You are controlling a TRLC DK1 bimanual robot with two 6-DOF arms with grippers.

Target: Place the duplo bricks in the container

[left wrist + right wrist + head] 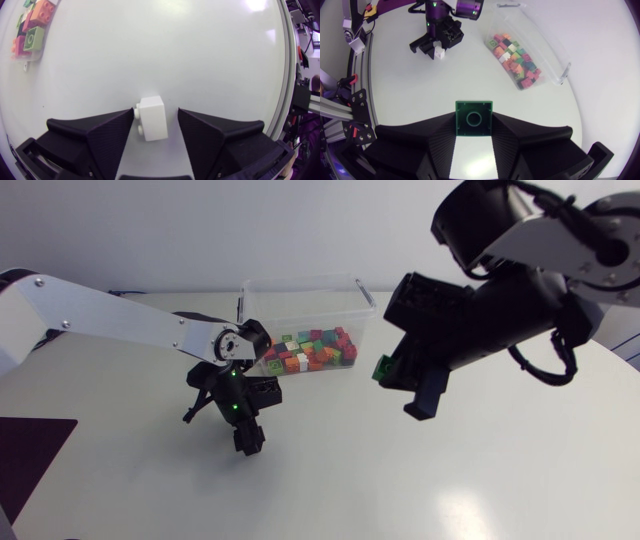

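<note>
Clearly, the green brick is squeezed between the right gripper's fingers, near the container. The white brick is seen on the table between the left gripper's spread fingers; the gap is shown most clearly in the left wrist view.

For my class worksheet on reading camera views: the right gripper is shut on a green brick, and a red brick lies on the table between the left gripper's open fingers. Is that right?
One slip: the left wrist view shows a white brick, not a red one, on the table between the left gripper's open fingers. The right gripper is indeed shut on a green brick.
</note>
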